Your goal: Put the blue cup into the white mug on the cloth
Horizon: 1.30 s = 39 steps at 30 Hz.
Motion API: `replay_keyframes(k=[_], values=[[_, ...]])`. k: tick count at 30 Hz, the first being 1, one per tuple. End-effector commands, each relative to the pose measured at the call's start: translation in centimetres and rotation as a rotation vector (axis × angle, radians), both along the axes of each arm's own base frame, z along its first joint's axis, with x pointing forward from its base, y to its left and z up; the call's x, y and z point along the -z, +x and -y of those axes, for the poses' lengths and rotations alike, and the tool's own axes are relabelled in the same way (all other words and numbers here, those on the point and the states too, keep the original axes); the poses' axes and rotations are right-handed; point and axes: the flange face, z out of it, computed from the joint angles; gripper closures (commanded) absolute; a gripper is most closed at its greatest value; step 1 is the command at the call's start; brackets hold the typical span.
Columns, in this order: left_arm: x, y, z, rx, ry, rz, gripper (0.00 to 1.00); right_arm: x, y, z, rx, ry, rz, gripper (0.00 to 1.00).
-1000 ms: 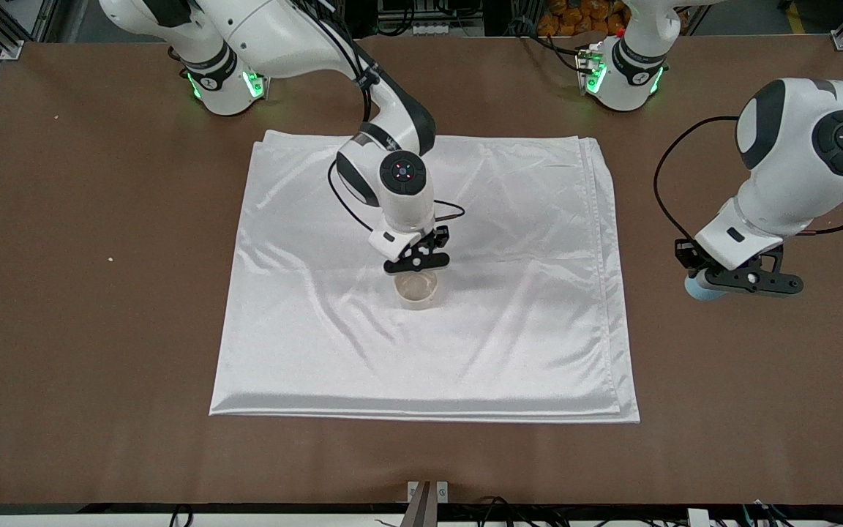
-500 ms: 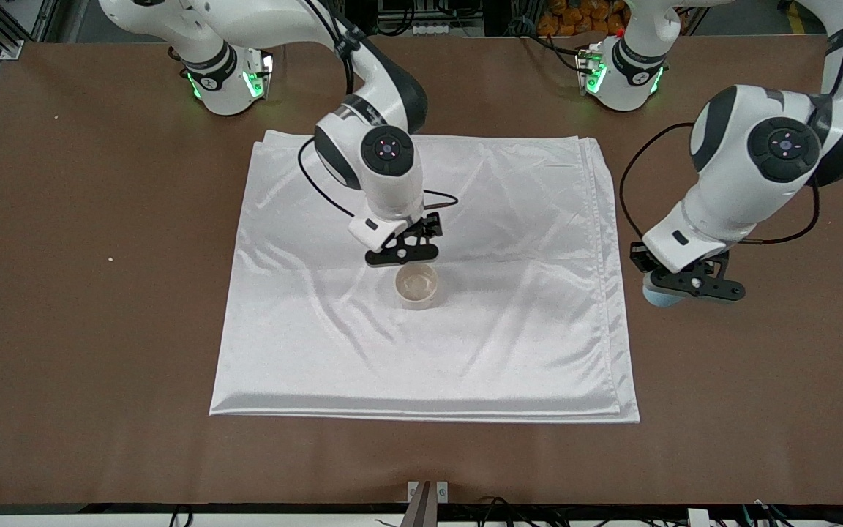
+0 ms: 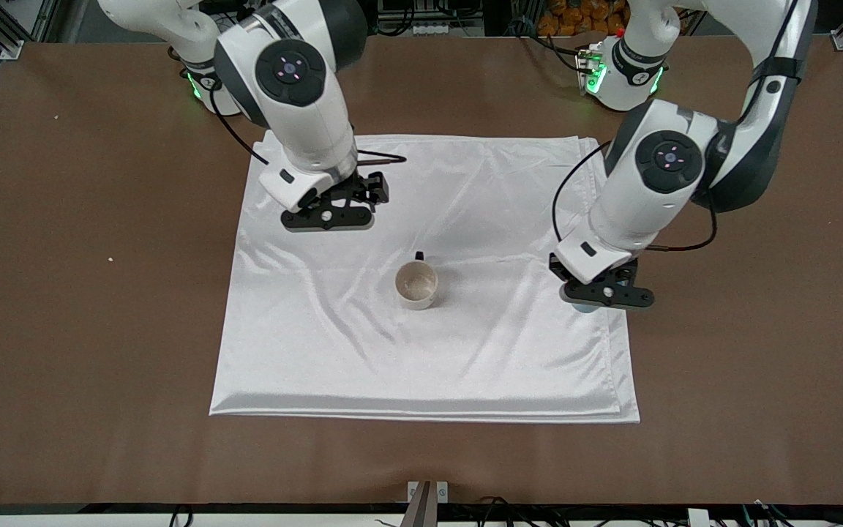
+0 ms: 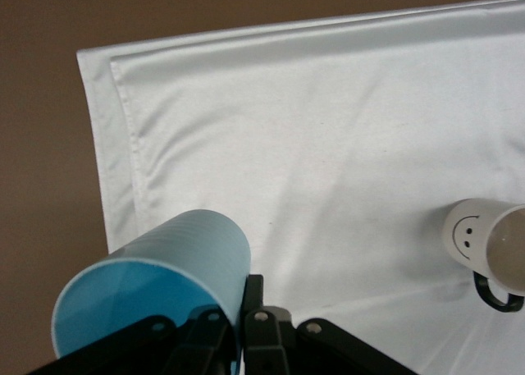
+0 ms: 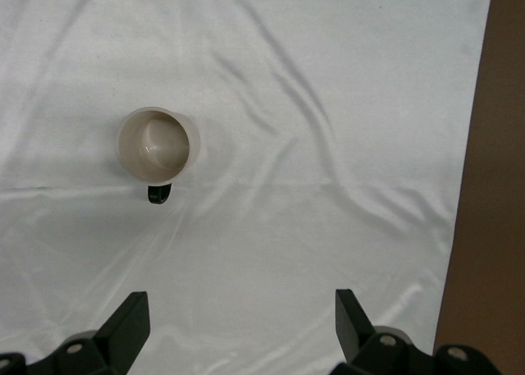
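Observation:
The white mug stands upright in the middle of the cloth, mouth up, its black handle toward the robots' bases. It shows free in the right wrist view and with a small face on its side in the left wrist view. My left gripper hangs over the cloth's edge at the left arm's end, shut on the blue cup by its wall at the rim. Only a sliver of the blue cup shows under it. My right gripper hovers open and empty over the cloth.
The brown table surrounds the cloth on every side. A small white crumb lies on it toward the right arm's end. A metal bracket sits at the table's edge nearest the front camera.
My right gripper opened wide, rose off the mug and drew back toward its base. My left arm carried the blue cup from over the bare table to over the cloth's edge.

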Motion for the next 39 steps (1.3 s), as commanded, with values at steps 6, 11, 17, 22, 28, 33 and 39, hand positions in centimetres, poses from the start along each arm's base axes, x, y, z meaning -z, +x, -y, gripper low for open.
replay_keyframes(k=[6,11,17,22,28,33,39], values=[[1.5,-0.3,8.5,-0.110,-0.018,-0.043,1.00,-5.6,1.3,9.1,-0.009,0.015,0.000,0.00],[2.9,-1.6,11.9,-0.132,-0.023,-0.057,1.00,-7.8,1.9,14.0,-0.049,0.020,-0.008,0.00],[4.7,-2.4,15.7,-0.156,-0.031,-0.067,1.00,-9.6,3.1,20.0,-0.061,0.062,-0.003,0.00],[5.1,-2.4,16.9,-0.149,-0.041,-0.068,1.00,-10.3,3.7,23.8,-0.045,0.069,-0.001,0.00],[5.9,-3.4,20.3,-0.166,-0.060,-0.064,1.00,-10.3,3.9,26.6,-0.047,0.067,-0.011,0.00],[6.2,-3.7,21.8,-0.170,-0.074,-0.060,1.00,-10.1,4.5,29.7,-0.054,0.071,-0.010,0.00],[7.5,-4.4,23.0,-0.169,-0.072,-0.070,1.00,-9.8,5.0,32.0,-0.014,0.069,-0.013,0.00]])
